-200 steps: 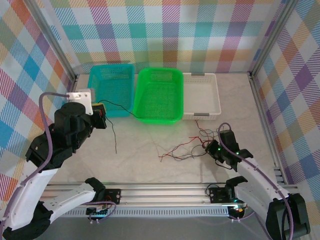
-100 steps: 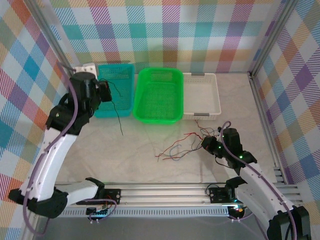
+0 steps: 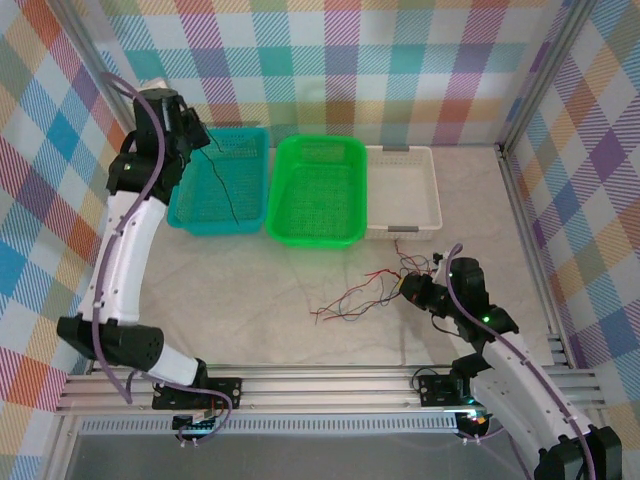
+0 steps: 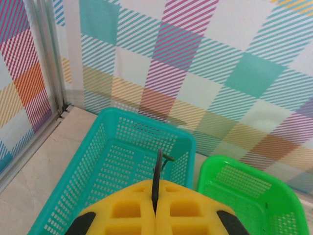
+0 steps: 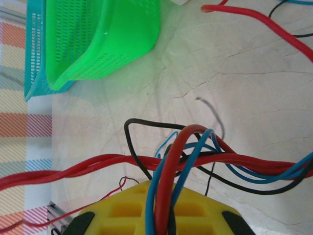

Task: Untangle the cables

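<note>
– At the far left corner of the desk [image 3: 250,330], what is the left claw [image 3: 194,136] doing?
– High above the teal basket [image 3: 186,214], closed on one black wire [image 4: 157,171] that dangles down over it.
– And the tangle?
– Toward the desk's right edge. The cables [image 5: 165,164] spread leftward from the right claw [image 3: 408,288], the nearer one, clamped on them. Its wrist view separates red, blue and black strands; overhead they blur.

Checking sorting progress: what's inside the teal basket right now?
One thin black cable hangs from the left gripper down over the inside of the teal basket. No other cable shows on its mesh floor. The gripper itself hides the basket's far left corner.
</note>
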Available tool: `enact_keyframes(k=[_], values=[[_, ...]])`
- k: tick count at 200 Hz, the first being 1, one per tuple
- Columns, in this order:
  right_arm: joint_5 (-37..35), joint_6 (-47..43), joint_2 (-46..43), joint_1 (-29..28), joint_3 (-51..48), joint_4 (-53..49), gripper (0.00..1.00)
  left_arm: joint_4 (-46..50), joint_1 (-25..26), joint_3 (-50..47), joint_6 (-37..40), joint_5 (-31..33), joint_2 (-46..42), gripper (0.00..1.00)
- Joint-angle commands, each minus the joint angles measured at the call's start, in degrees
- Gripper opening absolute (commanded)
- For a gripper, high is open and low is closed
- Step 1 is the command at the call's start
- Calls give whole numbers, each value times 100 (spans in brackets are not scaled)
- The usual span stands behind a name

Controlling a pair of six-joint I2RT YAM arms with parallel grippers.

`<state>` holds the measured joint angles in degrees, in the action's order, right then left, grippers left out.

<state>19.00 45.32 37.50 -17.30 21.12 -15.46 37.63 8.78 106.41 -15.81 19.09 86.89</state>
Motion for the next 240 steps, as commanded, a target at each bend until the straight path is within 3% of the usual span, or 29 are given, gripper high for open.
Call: enact_keyframes(k=[1, 68, 109, 157, 219, 240], values=[[329, -164, -160, -62, 208, 121, 0, -324, -164, 208, -106, 152, 386, 0], [643, -199, -518, -263, 175, 86, 0, -623, -314, 393, -279, 229, 1736, 0], [690, -207, -450, -315, 207, 127, 0, -790, -302, -375, -689, -45, 1933, 0], [720, -165, -193, -456, 391, 305, 0, -939, -306, -1093, -949, -587, 1721, 25], [588, -34, 229, -685, 628, 426, 0, -387, -250, -1214, -905, -1265, 1238, 62], [611, 68, 432, -721, 673, 576, 0, -174, -206, -1290, -914, -1592, 956, 66]])
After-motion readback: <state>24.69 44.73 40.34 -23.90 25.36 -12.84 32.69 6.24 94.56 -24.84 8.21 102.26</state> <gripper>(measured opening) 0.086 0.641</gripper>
